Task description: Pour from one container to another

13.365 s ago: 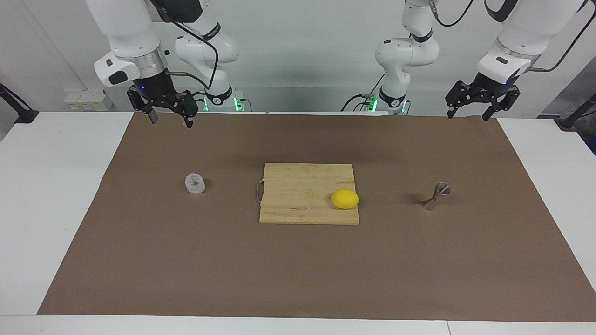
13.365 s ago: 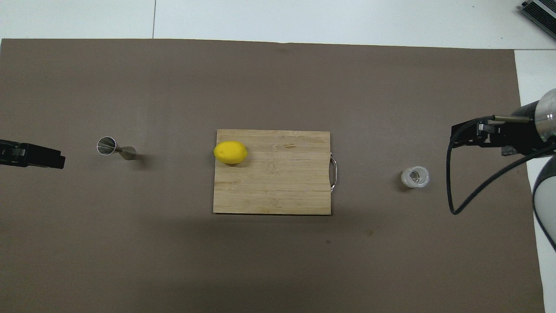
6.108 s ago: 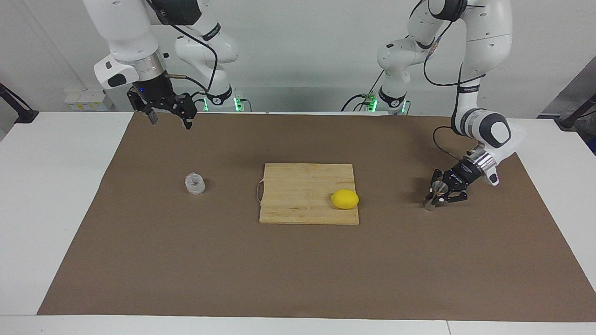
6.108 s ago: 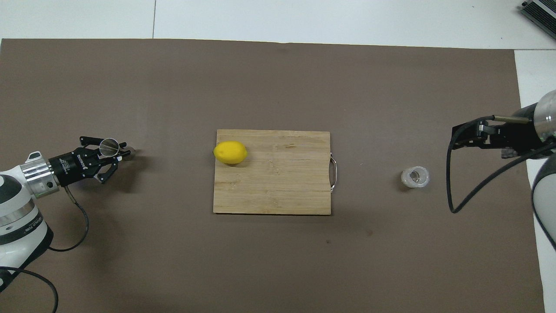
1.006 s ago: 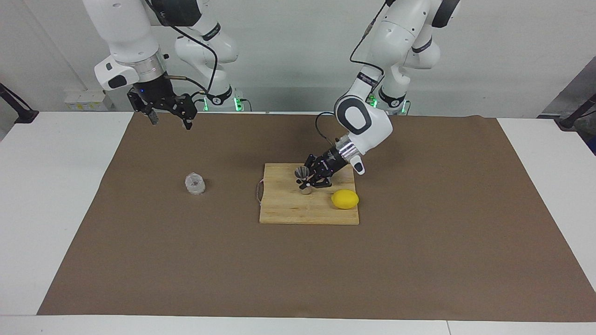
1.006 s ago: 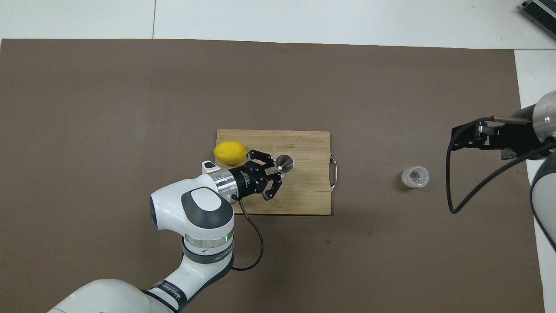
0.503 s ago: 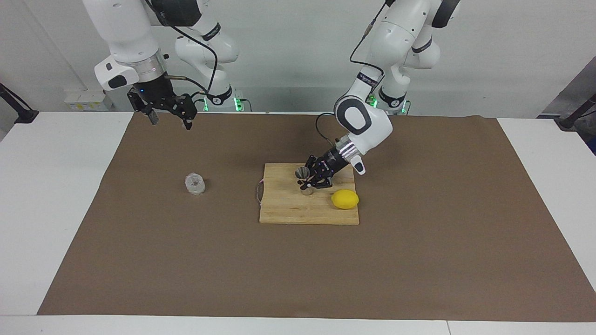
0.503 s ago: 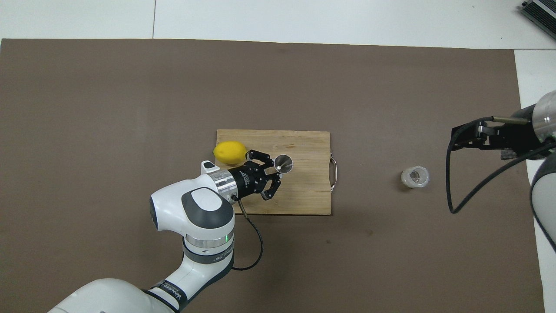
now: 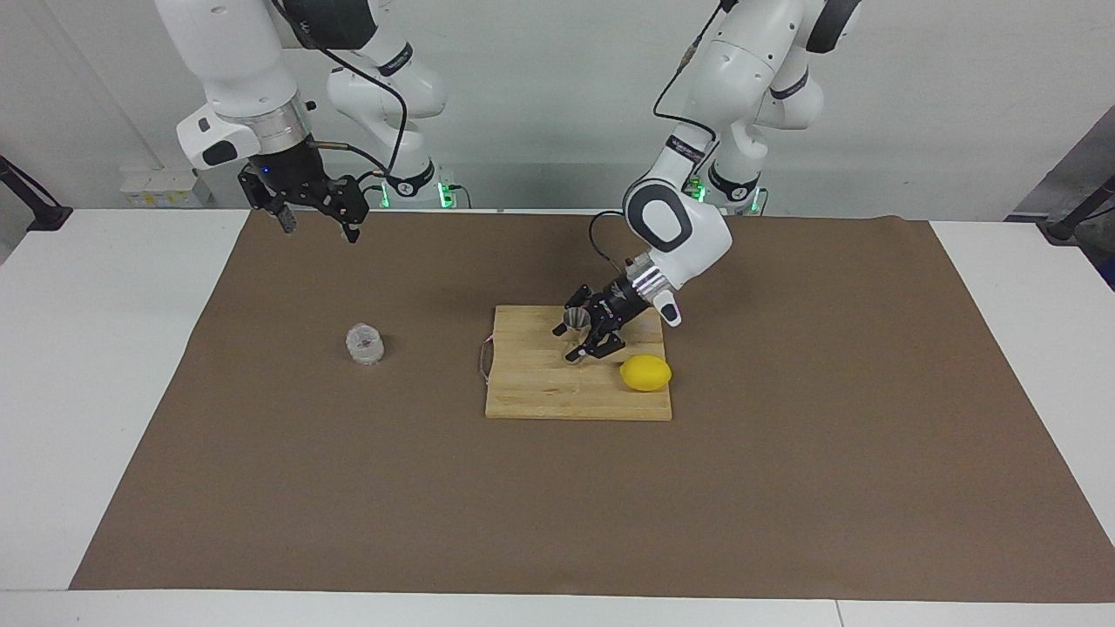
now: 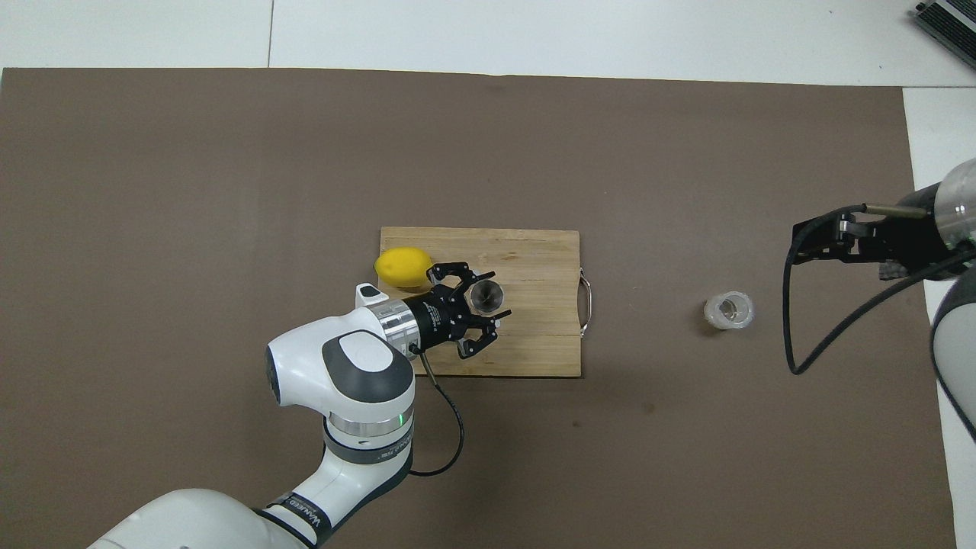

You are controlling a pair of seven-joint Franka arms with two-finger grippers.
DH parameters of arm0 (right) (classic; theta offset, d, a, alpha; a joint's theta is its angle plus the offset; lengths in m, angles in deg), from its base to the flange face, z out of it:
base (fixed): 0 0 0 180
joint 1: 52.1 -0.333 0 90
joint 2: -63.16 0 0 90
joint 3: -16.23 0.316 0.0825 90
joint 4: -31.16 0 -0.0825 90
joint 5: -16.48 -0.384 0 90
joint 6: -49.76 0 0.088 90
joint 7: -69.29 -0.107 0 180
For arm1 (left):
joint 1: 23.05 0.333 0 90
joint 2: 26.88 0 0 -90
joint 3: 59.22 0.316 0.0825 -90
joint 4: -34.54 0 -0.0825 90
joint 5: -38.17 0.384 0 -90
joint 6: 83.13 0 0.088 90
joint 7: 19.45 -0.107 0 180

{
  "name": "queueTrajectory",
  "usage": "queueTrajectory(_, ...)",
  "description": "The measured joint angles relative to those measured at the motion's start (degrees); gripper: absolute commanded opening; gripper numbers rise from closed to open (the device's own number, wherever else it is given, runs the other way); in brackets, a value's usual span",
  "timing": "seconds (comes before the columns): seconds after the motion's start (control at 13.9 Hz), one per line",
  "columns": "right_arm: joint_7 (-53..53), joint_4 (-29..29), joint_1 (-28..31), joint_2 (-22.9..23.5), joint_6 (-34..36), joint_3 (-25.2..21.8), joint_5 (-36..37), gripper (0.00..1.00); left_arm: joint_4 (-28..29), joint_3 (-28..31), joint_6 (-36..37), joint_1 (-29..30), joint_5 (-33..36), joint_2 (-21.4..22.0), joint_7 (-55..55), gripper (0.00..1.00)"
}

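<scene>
The steel jigger point(image 9: 572, 321) point(image 10: 485, 295) stands upright on the wooden cutting board point(image 9: 540, 394) point(image 10: 534, 352), beside the lemon. My left gripper point(image 9: 570, 341) point(image 10: 499, 293) is low over the board with its fingers spread open on either side of the jigger, apart from it. The clear textured glass cup point(image 9: 365, 343) point(image 10: 729, 310) stands on the brown mat toward the right arm's end of the table. My right gripper point(image 9: 319, 226) point(image 10: 797, 245) waits open and empty, raised above the mat's edge by the right arm's base.
A yellow lemon point(image 9: 645, 373) point(image 10: 404, 267) lies on the board at its corner toward the left arm's end. The board's metal handle point(image 10: 585, 305) faces the glass cup. A brown mat point(image 9: 784, 488) covers most of the white table.
My left gripper has let go of the jigger: its fingers have spread apart and the jigger now stands free on the board. The right arm has not moved.
</scene>
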Motion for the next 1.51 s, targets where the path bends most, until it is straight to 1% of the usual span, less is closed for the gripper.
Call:
queueTrajectory(0.07, 0.00, 0.00, 0.00, 0.00, 0.00, 0.00, 0.00, 1.00, 0.00, 0.02, -0.03, 0.00, 0.00, 0.00, -0.01, 0.90)
queueTrajectory(0.14, 0.00, 0.00, 0.00, 0.00, 0.00, 0.00, 0.00, 1.00, -0.03, 0.03, -0.07, 0.00, 0.00, 0.00, -0.03, 0.98)
queueTrajectory(0.22, 0.00, 0.00, 0.00, 0.00, 0.00, 0.00, 0.00, 1.00, -0.09, 0.05, -0.16, 0.00, 0.00, 0.00, -0.07, 1.00)
queueTrajectory(0.65, -2.68, -0.20, 0.02, -0.03, 0.00, -0.08, 0.00, 1.00, -0.89, 0.09, -3.51, 0.02, 0.62, 0.10, -1.16, 1.00)
queueTrajectory(0.79, -6.80, -1.04, 0.04, -0.16, 0.00, -0.30, -0.64, 1.00, -0.87, 0.06, -4.88, 0.01, 0.73, 0.43, -2.47, 1.00)
queueTrajectory(1.08, -13.75, -2.50, 0.23, -0.34, 0.00, -2.87, -4.27, 1.00, -0.21, 0.18, -6.53, 0.09, 0.74, 2.68, -3.21, 1.00)
queueTrajectory(1.51, -28.19, -4.80, 0.86, -0.39, 0.00, -4.62, -8.08, 1.00, 3.34, 0.79, -6.66, 1.56, 1.76, 6.21, -8.23, 1.00)
